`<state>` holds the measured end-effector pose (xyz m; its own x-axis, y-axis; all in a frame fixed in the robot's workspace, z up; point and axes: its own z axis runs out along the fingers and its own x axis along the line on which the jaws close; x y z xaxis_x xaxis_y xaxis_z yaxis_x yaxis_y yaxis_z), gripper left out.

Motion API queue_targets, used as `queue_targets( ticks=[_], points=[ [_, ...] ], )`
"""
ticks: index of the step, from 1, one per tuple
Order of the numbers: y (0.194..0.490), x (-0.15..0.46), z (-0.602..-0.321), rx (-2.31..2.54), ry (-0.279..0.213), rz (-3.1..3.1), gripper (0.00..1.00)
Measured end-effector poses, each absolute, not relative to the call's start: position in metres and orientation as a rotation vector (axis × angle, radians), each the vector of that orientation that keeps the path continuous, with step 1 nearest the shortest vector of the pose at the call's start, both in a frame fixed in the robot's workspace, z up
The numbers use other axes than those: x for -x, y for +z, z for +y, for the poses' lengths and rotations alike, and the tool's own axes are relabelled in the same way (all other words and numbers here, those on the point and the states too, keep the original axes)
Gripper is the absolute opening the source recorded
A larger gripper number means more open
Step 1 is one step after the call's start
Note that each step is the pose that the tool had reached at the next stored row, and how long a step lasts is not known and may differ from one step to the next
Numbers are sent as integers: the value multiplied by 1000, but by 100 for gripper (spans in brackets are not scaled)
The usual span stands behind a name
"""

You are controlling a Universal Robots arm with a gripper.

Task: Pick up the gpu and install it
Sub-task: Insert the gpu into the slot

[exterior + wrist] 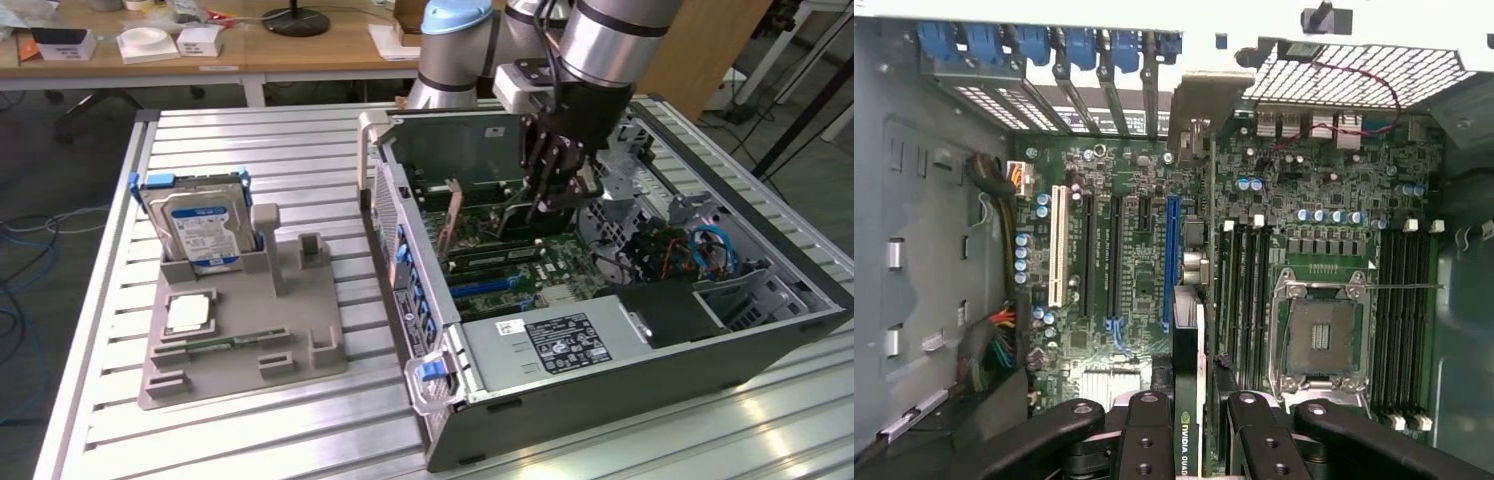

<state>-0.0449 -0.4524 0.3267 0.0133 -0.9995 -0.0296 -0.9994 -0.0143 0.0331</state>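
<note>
clamping the gpu [1187, 350] edge-on, the gripper [1199, 425] hides much of it.

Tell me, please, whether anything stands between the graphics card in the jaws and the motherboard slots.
Nothing visible does. The gripper holds the graphics card edge-on between its jaws, over the motherboard. The blue slot beside the card's edge is empty, with no cable across it.

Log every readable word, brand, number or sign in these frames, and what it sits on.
"NVIDIA QUAD", cut off by the wrist view's edge: printed along the gpu.
Too small to read: hard drive label.
Too small to read: power supply label.
Too small to read: white sticker beside the power supply label.
</note>
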Motion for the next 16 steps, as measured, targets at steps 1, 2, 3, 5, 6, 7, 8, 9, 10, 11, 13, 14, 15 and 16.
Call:
queue_targets(
  ticks=[1,2,3,5,6,7,8,9,10,11,13,14,15,16],
  points=[
    [327,45,-452,-2234,-69,-2203,26],
    [327,45,-452,-2233,-68,-2203,26],
    [327,45,-452,-2233,-68,-2203,26],
    [327,45,-452,-2233,-68,-2203,26],
    [326,45,-452,-2234,-68,-2204,26],
    [326,45,-452,-2234,-69,-2204,26],
    [325,45,-453,-2234,-68,-2204,26],
    [324,45,-453,-2233,-68,-2204,26],
    [324,45,-454,-2233,-68,-2203,26],
    [323,45,-455,-2233,-68,-2203,26],
    [321,45,-457,-2234,-68,-2204,26],
    [319,45,-457,-2234,-69,-2204,26],
    [318,45,-457,-2233,-68,-2203,26],
    [317,45,-457,-2234,-68,-2203,26]
  ],
)
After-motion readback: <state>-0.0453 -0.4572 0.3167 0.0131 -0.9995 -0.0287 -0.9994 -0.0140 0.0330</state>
